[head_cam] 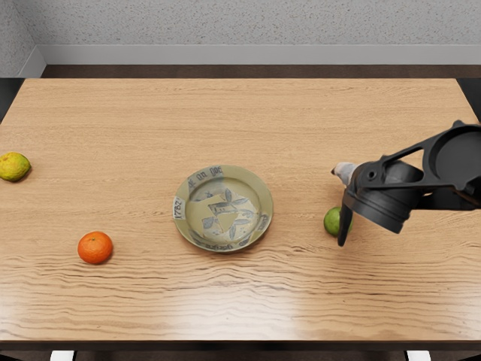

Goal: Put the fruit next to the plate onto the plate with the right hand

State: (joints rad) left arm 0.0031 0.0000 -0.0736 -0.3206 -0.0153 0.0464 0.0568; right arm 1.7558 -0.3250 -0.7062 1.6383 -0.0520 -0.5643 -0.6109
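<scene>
The pale wooden counter (240, 120) stands before a grey speckled wall (240, 21). The green fruit (331, 221) lies on the counter, right of the plate (264, 204) and apart from it. The right hand (367, 197) partly covers the fruit; I cannot tell whether it is open or closed.

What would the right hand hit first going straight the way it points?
Likely the green fruit: the right hand points down-left, and the fruit sits right at its tip. Depth is unclear; it could touch the table beside it.
</scene>
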